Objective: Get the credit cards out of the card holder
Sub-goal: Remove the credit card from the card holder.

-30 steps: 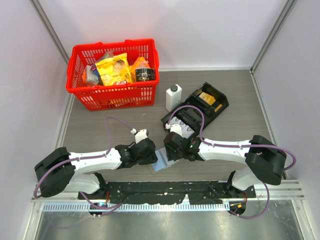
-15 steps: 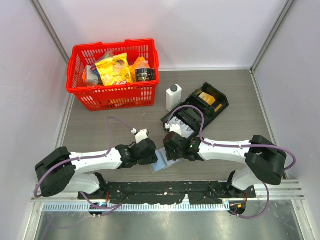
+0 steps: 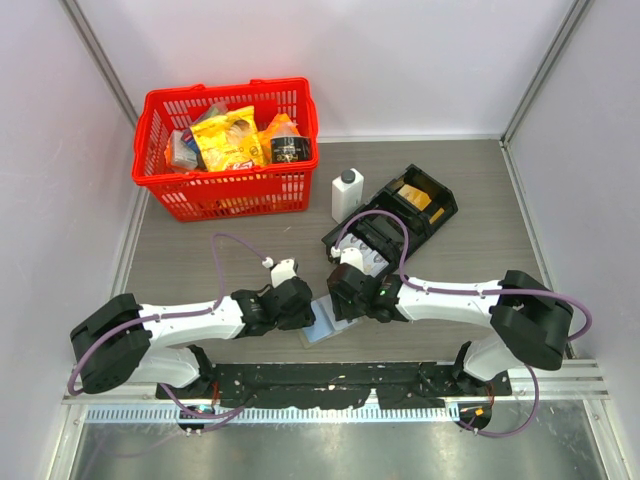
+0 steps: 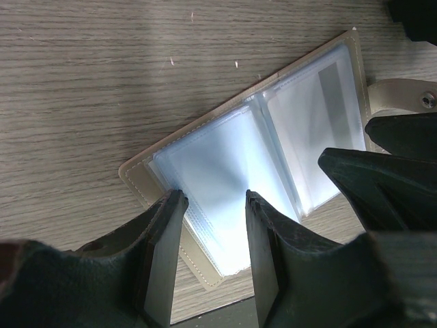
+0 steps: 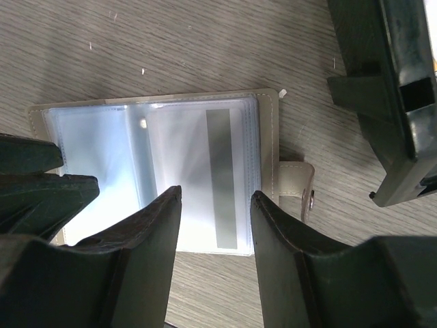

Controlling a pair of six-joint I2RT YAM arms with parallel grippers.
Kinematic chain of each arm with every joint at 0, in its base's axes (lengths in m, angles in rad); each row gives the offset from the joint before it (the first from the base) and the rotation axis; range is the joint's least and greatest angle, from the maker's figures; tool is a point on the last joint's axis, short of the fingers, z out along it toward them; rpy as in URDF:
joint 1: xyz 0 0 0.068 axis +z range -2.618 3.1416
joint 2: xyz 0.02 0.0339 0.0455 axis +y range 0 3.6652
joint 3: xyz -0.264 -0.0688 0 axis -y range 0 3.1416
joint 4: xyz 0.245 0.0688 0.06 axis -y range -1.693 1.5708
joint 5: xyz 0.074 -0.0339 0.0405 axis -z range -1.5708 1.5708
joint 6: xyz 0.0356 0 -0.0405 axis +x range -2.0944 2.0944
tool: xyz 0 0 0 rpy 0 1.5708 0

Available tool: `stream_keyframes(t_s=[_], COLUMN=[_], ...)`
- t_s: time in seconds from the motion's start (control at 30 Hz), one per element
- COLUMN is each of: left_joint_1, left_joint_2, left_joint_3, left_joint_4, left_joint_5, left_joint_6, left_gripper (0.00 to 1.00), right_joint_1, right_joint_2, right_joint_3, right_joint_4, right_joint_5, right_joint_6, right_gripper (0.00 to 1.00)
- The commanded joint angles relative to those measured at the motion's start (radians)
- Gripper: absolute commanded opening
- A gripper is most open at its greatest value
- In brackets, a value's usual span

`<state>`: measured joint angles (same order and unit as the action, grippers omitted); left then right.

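The card holder (image 3: 325, 326) lies open and flat on the table between my two grippers, its tan cover edging shiny pale blue sleeves (image 4: 273, 150). A white credit card with a grey stripe (image 5: 220, 171) shows through the sleeve of the half nearest the snap strap (image 5: 298, 183). My left gripper (image 4: 213, 199) stands open over the other half (image 4: 218, 171), nothing pinched between its fingers. Over the striped card, my right gripper (image 5: 216, 195) is open too. Whether either touches the sleeves I cannot tell. In the top view the left gripper (image 3: 305, 312) and right gripper (image 3: 338, 306) nearly meet.
A black compartmented tray (image 3: 432, 199) sits just behind the right gripper, its corner close by in the right wrist view (image 5: 389, 102). A white bottle (image 3: 346, 193) stands beside it. A red basket (image 3: 230, 90) of groceries is at the back left.
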<state>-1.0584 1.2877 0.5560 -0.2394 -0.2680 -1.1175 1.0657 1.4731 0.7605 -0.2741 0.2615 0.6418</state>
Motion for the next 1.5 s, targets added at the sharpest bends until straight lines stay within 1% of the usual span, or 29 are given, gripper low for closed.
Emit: stream_keyframes(t_s=[0.0,0.3,0.7,0.93,1.23,1.47], left_joint_1=[-0.014,-0.015,-0.017,-0.020,-0.023,-0.023], left_joint_2=[0.027,0.032,0.038,0.039,0.035,0.030], left_joint_3=[-0.004,-0.004,0.002,0.004,0.005,0.005], left_joint_4=[-0.012,-0.012,-0.012,-0.012,-0.012,-0.015], left_joint_5=[0.033,0.033,0.035,0.033,0.030,0.027], left_joint_6=[-0.005,-0.005,-0.004,-0.004,-0.005,-0.007], left_gripper=[0.45,0.45,0.45,0.45,0.45,0.45], right_joint_1=[0.005,0.008,0.007,0.025,0.053,0.056], right_joint_2=[0.013,0.013,-0.065,-0.069,-0.082,-0.085], right_joint_3=[0.020,0.022,0.051,0.077,0.106,0.105], right_joint_4=[0.015,0.018,-0.002,-0.025,-0.013,-0.016], right_joint_5=[0.008,-0.011,-0.051,-0.064,-0.096,-0.077], right_joint_6=[0.004,-0.001,0.001,-0.002,-0.004,-0.002], right_gripper=[0.50,0.50,0.48,0.48,0.48,0.47])
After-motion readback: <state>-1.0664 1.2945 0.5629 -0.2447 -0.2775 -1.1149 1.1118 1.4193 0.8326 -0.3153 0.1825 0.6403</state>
